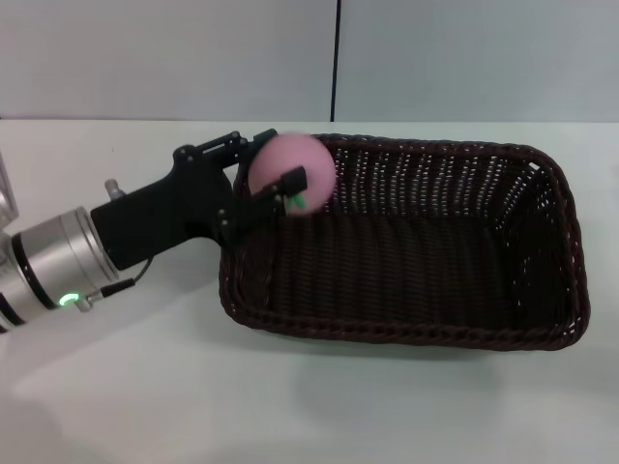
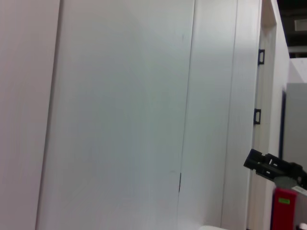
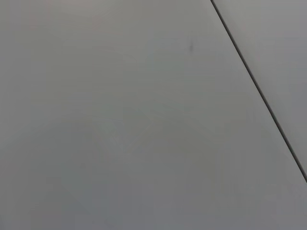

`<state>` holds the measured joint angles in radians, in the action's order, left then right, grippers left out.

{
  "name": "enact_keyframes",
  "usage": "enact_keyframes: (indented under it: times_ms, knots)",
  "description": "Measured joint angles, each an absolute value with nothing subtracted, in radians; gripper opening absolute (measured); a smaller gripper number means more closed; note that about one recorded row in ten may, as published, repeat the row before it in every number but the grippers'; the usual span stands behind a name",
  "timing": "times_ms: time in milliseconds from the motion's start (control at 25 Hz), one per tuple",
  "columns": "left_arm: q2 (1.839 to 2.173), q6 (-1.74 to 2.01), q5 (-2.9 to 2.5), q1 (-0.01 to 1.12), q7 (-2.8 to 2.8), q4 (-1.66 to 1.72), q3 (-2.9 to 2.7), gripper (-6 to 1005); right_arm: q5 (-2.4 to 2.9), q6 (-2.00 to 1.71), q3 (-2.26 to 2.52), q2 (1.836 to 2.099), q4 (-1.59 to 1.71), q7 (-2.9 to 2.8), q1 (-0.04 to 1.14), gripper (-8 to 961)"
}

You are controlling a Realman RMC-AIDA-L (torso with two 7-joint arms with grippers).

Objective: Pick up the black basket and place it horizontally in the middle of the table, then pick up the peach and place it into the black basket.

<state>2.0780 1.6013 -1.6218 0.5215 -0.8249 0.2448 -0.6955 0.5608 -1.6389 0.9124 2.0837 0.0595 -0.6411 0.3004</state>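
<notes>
Pink peach (image 1: 290, 172) (apparently blurred) being let go by left gripper (image 1: 276, 174) over black basket (image 1: 435, 319).

A pink peach (image 1: 292, 169) with a small green mark is being let go by the black left pincer (image 1: 276, 172), whose arm is silver behind it. Just beside the pincer, a very dark brown-black woven basket (image 1: 426, 319) is seen on the plain white worktop (image 1: 145, 387).

The peach (image 1: 290, 172) sits over the black basket's (image 1: 406, 333) left end.
</notes>
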Motion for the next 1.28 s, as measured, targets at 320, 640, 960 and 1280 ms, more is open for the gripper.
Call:
enact_keyframes:
  times_ms: [320,640,960,1280]
  knots:
    - [2.075,1.614,-1.557,0.480,-0.707,0.140,-0.693,687,0.558,-1.605,0.911,2.081,0.065,-0.640,0.307,665]
    - [2.066,1.612,-1.492,0.383,-0.652,0.139,-0.560,829,0.557,-1.621,0.888,2.082,0.063,-0.581,0.300,665]
    - [2.066,1.579,-1.430,0.253,-0.383,0.106,-0.159,829,0.555,-1.652,0.795,2.084,0.001,-0.514,0.312,665]
    - [2.068,1.577,-1.428,0.214,-0.364,0.024,0.091,829,0.555,-1.631,0.730,2.084,-0.003,-0.514,0.324,665]
